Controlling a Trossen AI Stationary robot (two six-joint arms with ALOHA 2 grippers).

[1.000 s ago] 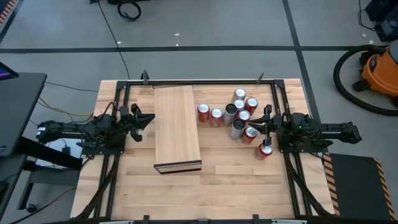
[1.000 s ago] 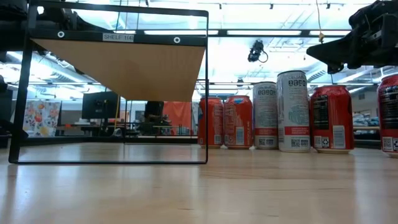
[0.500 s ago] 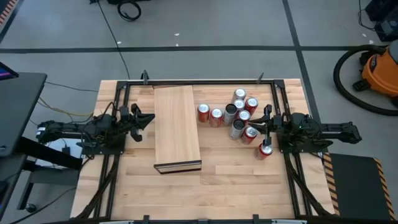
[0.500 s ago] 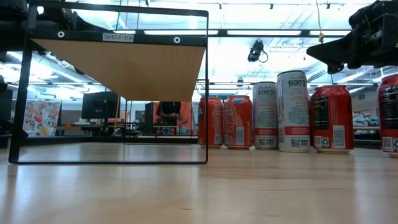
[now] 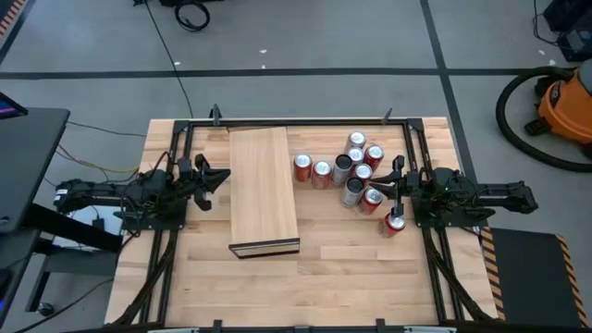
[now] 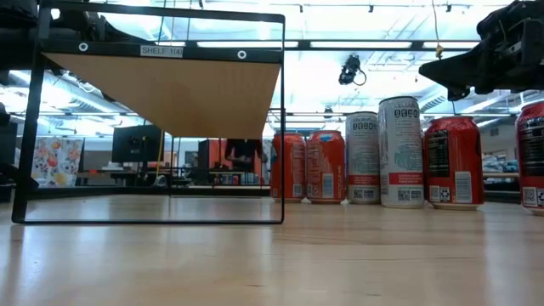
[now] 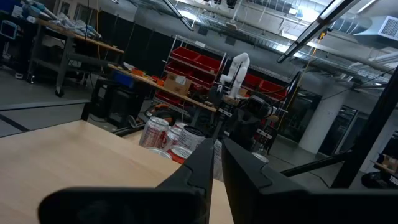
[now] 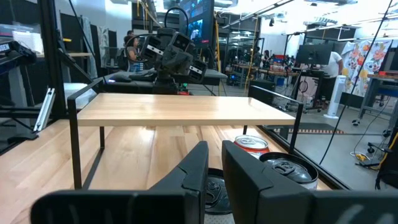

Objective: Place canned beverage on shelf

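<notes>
The shelf [image 5: 264, 185] is a long pale-wood slab on a thin black frame [image 6: 282, 127] whose legs stand on the table's middle. To its right, several red and silver cans [image 5: 350, 171] stand upright on their bases in a cluster, and one more red can [image 5: 395, 223] stands a little nearer. My left gripper [image 5: 227, 175] is shut and hovers level just left of the shelf, pointing at it [image 7: 74, 155]. My right gripper [image 5: 375, 187] is shut and hovers level at the cluster's right edge, above the cans [image 8: 252, 144]. Neither holds anything.
Black rails [image 5: 277, 121] run along the plank tabletop's far edge and down both sides by the arm bases. Bare tabletop [image 5: 305, 287] lies on the near side of the shelf and cans. An orange vacuum [image 5: 564, 102] stands on the floor at the far right.
Both arms, the shelf and the cans have kept still. Far behind the table, a person in the room has walked toward the right.
</notes>
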